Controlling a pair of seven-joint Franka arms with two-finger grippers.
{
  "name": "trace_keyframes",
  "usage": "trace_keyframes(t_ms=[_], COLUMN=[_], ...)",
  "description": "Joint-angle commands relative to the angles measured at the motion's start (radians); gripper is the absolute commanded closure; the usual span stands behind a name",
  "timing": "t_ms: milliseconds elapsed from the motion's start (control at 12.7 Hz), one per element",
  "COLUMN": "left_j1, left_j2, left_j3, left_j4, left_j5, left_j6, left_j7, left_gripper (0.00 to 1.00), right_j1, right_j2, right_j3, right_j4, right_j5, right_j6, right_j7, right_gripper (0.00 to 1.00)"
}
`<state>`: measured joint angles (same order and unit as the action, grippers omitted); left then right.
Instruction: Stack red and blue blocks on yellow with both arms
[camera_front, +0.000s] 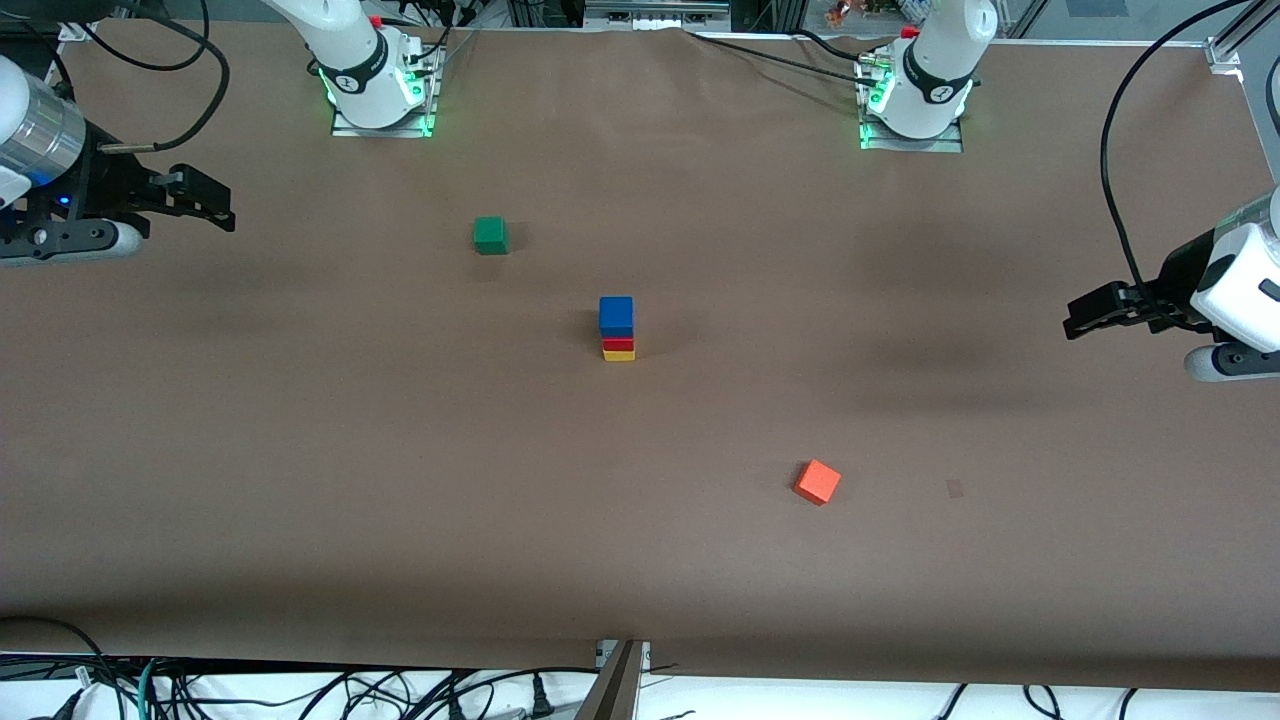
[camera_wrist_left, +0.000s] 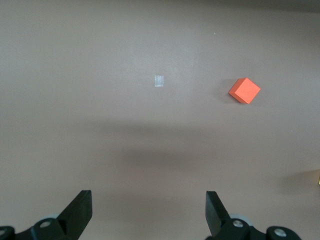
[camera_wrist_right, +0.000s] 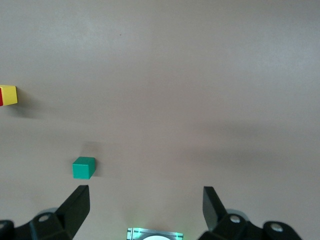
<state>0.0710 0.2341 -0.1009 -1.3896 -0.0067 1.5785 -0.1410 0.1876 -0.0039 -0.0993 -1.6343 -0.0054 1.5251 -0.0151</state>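
In the middle of the table the blue block (camera_front: 616, 315) sits on the red block (camera_front: 618, 344), which sits on the yellow cube (camera_front: 619, 355), as one upright stack. The yellow cube (camera_wrist_right: 10, 95) also shows at the edge of the right wrist view. My left gripper (camera_front: 1080, 315) is open and empty, up over the left arm's end of the table; its jaws (camera_wrist_left: 148, 210) stand wide apart over bare table. My right gripper (camera_front: 215, 200) is open and empty over the right arm's end of the table, with its jaws (camera_wrist_right: 145, 205) wide apart.
An orange cube (camera_front: 817, 481) lies nearer the front camera than the stack, toward the left arm's end, and shows in the left wrist view (camera_wrist_left: 244, 90). A green cube (camera_front: 490, 234) lies farther back, toward the right arm's base (camera_front: 375, 90), and shows in the right wrist view (camera_wrist_right: 83, 167).
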Motion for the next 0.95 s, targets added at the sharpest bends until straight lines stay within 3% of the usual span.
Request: trace_keyframes(t_ms=[0,868], left_j1=[-0.005,-0.005], left_j2=[0.016,0.016], left_j3=[0.003,0.003], left_j4=[0.032,0.032], left_j5=[-0.004,-0.006], left_j6=[-0.008,-0.008], left_j7=[0.018,0.017], left_gripper=[0.0,0.0], right_j1=[0.0,-0.007], right_j2=[0.022,0.061], right_j3=[0.023,0.015], right_j4=[0.051,0.111], right_j5=[-0.053,-0.047], right_j6=[0.001,-0.003], right_j7=[-0.002,0.003], right_gripper=[0.0,0.0])
